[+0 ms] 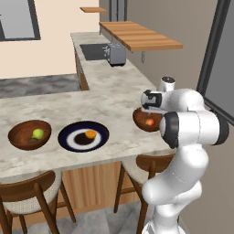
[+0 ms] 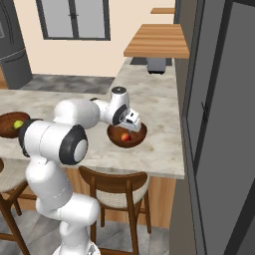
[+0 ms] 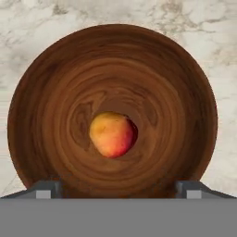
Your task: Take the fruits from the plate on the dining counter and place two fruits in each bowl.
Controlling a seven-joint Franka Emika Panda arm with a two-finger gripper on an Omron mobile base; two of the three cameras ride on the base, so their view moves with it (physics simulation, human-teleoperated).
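Observation:
On the dining counter (image 1: 114, 98), the right wooden bowl (image 3: 51, 83) holds the red fruit (image 3: 112, 134), also visible as the red fruit (image 1: 150, 122) under my hand. My gripper (image 3: 118, 187) hovers straight above this bowl, open and holding nothing, with its fingertips (image 3: 46, 189) spread wide. The navy plate (image 1: 68, 137) carries the orange fruit (image 1: 91, 134). The left bowl (image 1: 18, 130) contains the yellow-green fruit (image 1: 38, 133). I cannot make out the dark brownish-green fruit.
A toaster (image 1: 117, 55) and a cooktop (image 1: 93, 51) are on the narrower worktop behind. A wooden shelf (image 1: 137, 36) juts from the right wall. Two wooden stools (image 1: 27, 192) are tucked under the counter's front edge.

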